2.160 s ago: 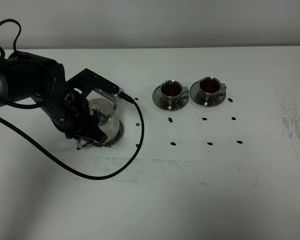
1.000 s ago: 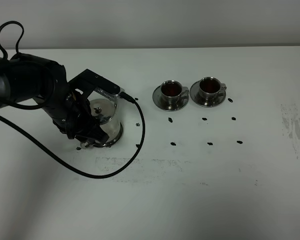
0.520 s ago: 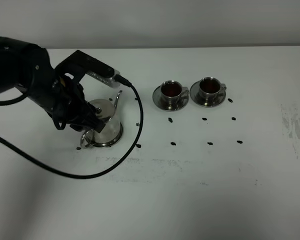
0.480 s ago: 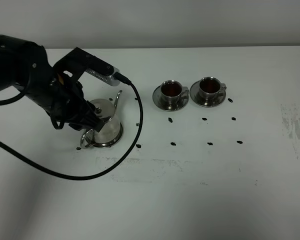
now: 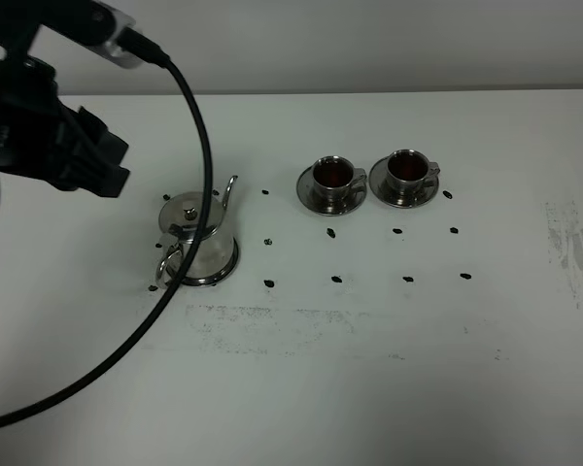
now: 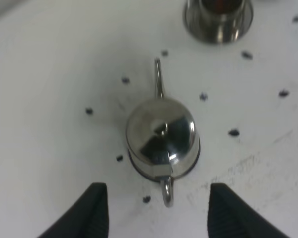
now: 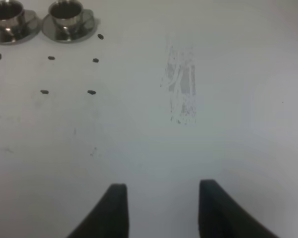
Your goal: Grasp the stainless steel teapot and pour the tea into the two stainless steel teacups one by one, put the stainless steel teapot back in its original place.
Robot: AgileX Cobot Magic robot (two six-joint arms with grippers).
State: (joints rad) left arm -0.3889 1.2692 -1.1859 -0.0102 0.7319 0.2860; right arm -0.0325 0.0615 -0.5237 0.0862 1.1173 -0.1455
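Observation:
The stainless steel teapot stands upright on its flat steel disc, spout toward the far edge, loop handle toward the front. My left gripper hangs high and to the left of it, open, holding nothing. The two stainless steel teacups sit on saucers to the right, dark tea in both. My right gripper is open over bare table, out of the exterior high view.
A black cable from the left arm loops down past the teapot's handle side to the front left. Small black marks dot the white table. A scuffed grey patch lies at the right.
My left gripper has let go of the teapot's handle and risen up and away to the left. The teapot stays on its disc. The cups are unmoved.

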